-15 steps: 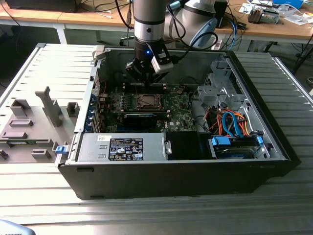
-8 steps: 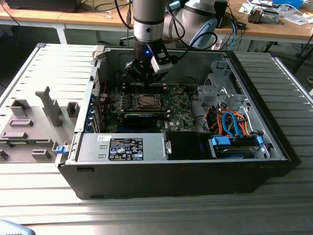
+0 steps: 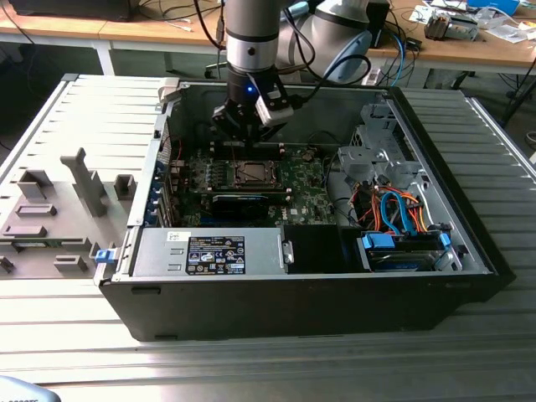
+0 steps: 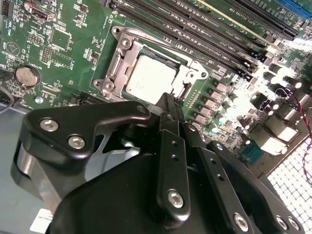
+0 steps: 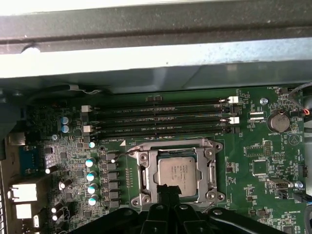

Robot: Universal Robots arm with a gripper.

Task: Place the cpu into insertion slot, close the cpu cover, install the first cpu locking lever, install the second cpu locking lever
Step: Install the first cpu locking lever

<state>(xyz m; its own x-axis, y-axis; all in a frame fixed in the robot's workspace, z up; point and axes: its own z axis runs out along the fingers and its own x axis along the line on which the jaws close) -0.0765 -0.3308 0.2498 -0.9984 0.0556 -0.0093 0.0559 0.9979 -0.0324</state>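
Computer case (image 3: 469, 243): lies open on the slatted table, motherboard (image 5: 263, 170) facing up.
Gripper (image 4: 168, 105): hangs just above the socket's edge; fingers drawn together to a narrow tip, nothing between them.
Insertion slot (image 5: 207, 168): beside the memory slots (image 5: 156, 119), silvery rim around it.
Cpu cover (image 4: 117, 56): appears lowered flat around the chip.
Cpu (image 5: 177, 171): already seated in the slot, dull silver top showing through the window.
Progress: chip placed, cover seemingly down; whether either locking lever is latched, I cannot tell.
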